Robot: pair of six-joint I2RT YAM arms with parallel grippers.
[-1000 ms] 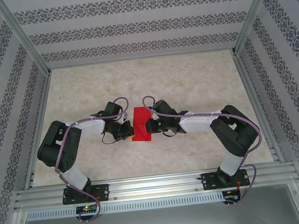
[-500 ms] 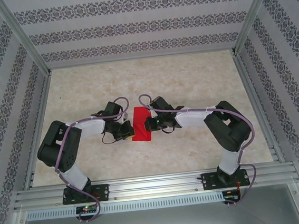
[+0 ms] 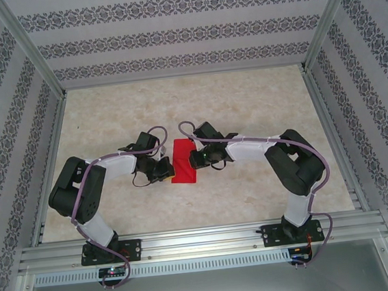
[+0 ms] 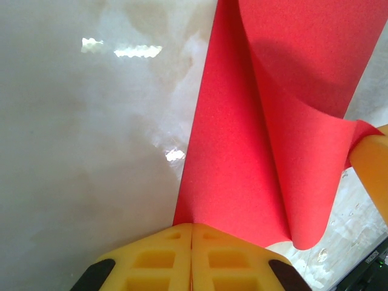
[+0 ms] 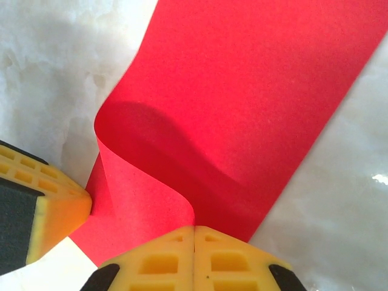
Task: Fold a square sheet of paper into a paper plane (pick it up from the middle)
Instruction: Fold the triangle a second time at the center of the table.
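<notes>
Red paper (image 3: 183, 161) curls, pinched by left fingers (image 4: 151, 264) and right fingers (image 5: 157, 267).

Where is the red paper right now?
In the top view the red paper sits centred on the table, pinched each side by the left end effector and right end effector.

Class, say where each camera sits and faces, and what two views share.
Top external: above and behind, looking down at the table; left arm, right arm show.
Left wrist: on left arm, facing the square sheet of paper; left gripper pinches it.
Right wrist: on right arm, same paper; right gripper pinches it.
Shared: the paper.
</notes>
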